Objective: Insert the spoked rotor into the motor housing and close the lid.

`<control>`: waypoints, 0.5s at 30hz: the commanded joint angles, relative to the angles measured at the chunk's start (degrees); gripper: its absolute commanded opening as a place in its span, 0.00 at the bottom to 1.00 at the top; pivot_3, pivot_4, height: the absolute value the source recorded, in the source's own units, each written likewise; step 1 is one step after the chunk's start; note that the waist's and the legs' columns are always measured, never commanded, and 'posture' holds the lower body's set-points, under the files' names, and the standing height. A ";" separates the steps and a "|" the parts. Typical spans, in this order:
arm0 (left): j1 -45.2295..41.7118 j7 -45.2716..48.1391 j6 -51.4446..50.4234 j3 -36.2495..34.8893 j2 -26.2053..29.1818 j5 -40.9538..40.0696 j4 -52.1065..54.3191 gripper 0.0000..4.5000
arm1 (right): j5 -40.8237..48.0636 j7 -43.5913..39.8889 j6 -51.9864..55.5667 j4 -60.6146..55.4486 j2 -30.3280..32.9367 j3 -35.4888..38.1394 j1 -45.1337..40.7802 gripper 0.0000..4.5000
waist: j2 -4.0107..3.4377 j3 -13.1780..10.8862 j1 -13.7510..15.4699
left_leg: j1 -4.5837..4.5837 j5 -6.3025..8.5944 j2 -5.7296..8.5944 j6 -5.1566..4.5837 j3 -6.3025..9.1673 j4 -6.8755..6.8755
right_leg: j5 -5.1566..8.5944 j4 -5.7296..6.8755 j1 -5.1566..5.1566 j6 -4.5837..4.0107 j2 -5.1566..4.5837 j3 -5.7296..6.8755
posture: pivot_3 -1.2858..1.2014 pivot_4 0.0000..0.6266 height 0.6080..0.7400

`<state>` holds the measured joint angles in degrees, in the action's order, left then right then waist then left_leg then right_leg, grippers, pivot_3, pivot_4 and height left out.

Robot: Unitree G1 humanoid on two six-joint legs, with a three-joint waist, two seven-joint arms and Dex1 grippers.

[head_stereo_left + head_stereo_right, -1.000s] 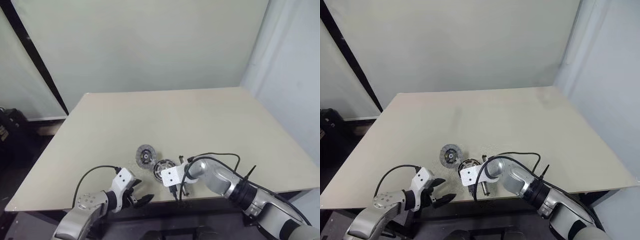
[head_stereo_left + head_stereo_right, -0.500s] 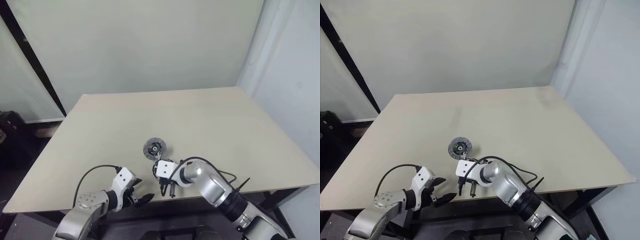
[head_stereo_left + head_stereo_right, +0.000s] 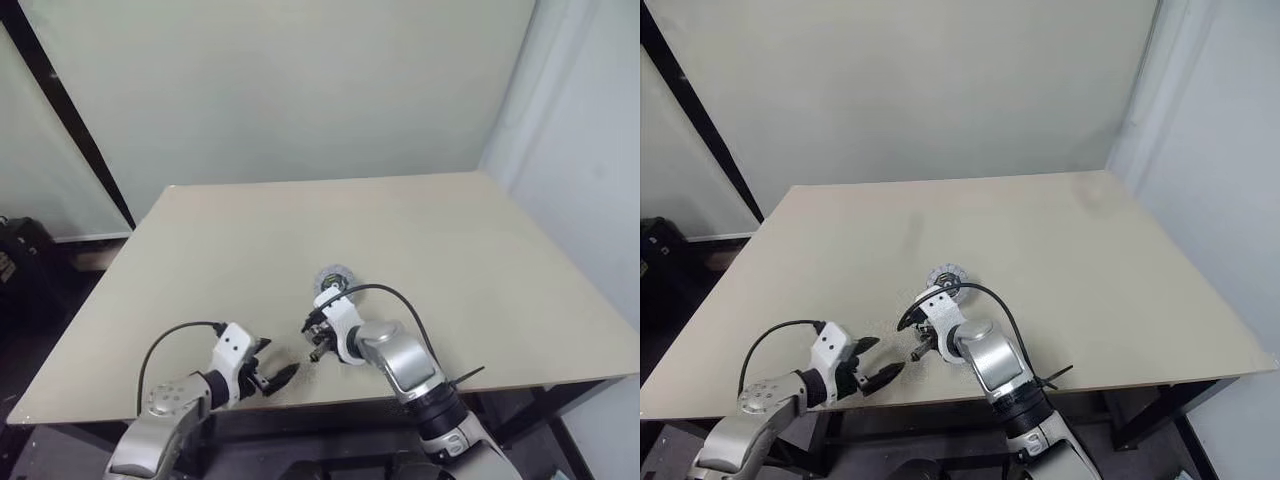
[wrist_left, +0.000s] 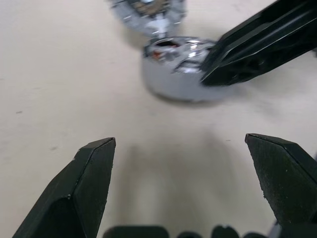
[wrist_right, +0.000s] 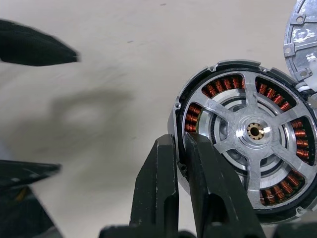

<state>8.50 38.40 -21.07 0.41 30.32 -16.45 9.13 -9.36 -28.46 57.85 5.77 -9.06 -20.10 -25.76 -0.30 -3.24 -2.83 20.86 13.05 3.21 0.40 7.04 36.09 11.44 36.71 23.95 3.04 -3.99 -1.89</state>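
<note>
Left gripper (image 3: 272,377) sits low at the near-left edge of the tabletop (image 3: 420,240); fingers (image 4: 84,188) spread fully apart, holding nothing, aimed toward the parts.

Change over the last second: your right arm has swung in from the right and its wrist has rolled over. The right gripper (image 5: 181,163) now points forward and to the left, down at the motor housing (image 5: 247,148). Its two fingers are clenched on the housing's dark rim, one inside the wall and one outside. The left gripper has edged slightly forward.

Task state, as read from the right wrist view: the spoked rotor (image 5: 255,132) already lies inside the motor housing, silver spokes over the ring of copper windings, hub centred. Judgement: insertion looks done or nearly so; I cannot tell whether it is pressed fully home. The pinch on the rim suggests you are steadying or repositioning the housing.

The lid (image 3: 333,277) stands open just beyond the housing, hinged to its rim and raised off the tabletop, not yet closed. Closing remains; the free left gripper seems best placed to swing it shut.

Writing: no brand, label or marking readable on any part.
</note>
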 commanded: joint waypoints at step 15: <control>-1.14 -0.94 1.80 -1.75 -0.31 0.24 0.90 1.00 | 6.46 1.48 -2.55 -4.37 1.76 -6.28 -1.12 0.58 | 0.01 0.00 -0.03 | 0.11 0.01 -0.07 0.01 -0.04 -0.03 | 0.00 0.00 0.18 0.00 0.04 0.02 | 0.52 0.00 1.00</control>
<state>8.31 37.51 -20.04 -0.54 29.86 -16.44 8.65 -4.05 -26.50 56.32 4.19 -7.24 -26.03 -25.66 -0.29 -3.24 -2.86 20.98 13.06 3.16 0.41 7.00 36.07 11.44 36.71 24.12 3.04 -3.95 -1.86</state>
